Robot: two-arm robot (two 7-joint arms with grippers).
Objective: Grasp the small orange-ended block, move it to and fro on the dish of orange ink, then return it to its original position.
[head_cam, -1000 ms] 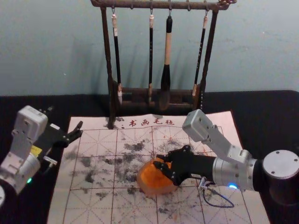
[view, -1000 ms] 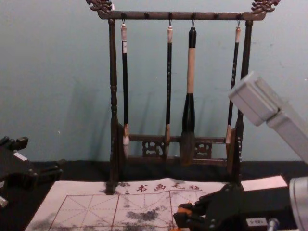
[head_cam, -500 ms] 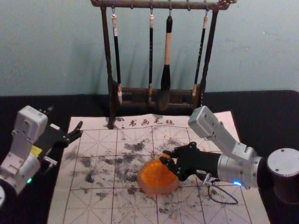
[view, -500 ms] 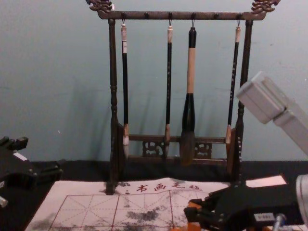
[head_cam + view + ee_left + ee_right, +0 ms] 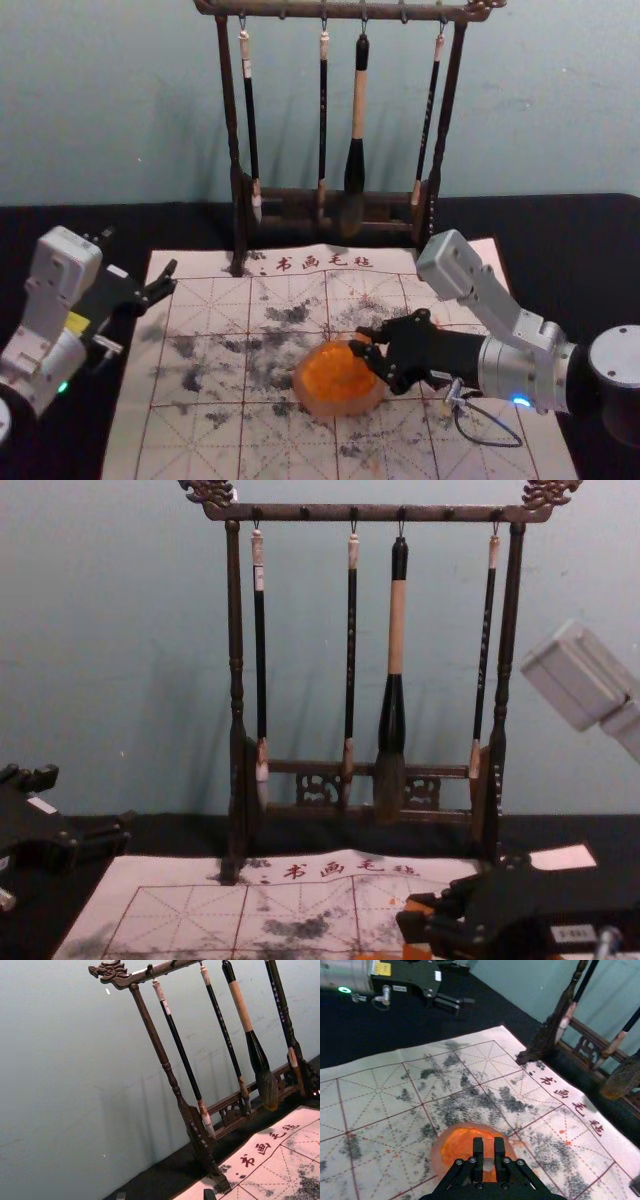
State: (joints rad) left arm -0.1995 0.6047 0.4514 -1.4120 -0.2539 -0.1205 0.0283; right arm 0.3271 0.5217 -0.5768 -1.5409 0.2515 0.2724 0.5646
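- Right gripper (image 5: pixel 358 341), right of centre in the head view, clasped the orange-ended block (image 5: pixel 489 1146) at the upper right of the dish (image 5: pixel 340 408).
- Dish sat well inside the mat's (image 5: pixel 200 440) edges.
- Left gripper (image 5: pixel 140 254) was parked, spread, at the mat's upper-left edge.

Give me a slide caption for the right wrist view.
The right gripper pinches a small block at a dish of orange ink on a gridded mat, left gripper beyond.
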